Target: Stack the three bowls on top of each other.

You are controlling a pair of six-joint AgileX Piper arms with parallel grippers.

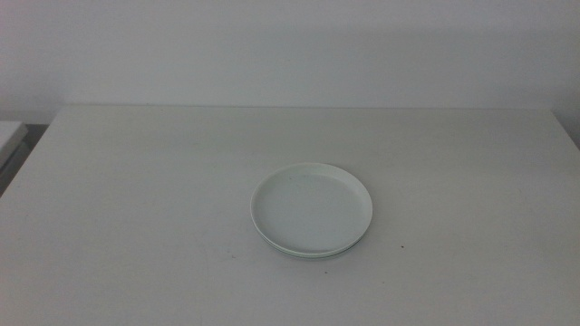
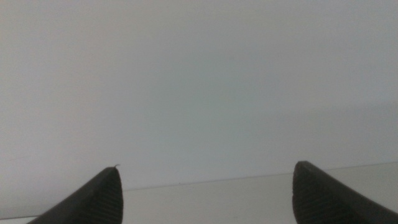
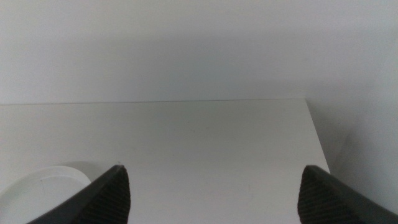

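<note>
A stack of shallow round bowls stands at the middle of the white table (image 1: 136,226) in the middle view. The top bowl (image 1: 311,207) is white; a mint-green rim (image 1: 317,254) shows under its near edge. The pale grey-blue bowl is hidden. Neither arm shows in the middle view. My left gripper (image 2: 208,193) is open and empty, facing the wall beyond the table's edge. My right gripper (image 3: 214,194) is open and empty above the table; a white bowl's rim (image 3: 43,185) shows beside one jaw.
The table's far edge meets a plain pale wall (image 1: 290,45). A second white surface (image 1: 11,136) stands off the table's left side. The table's corner (image 3: 306,102) shows in the right wrist view.
</note>
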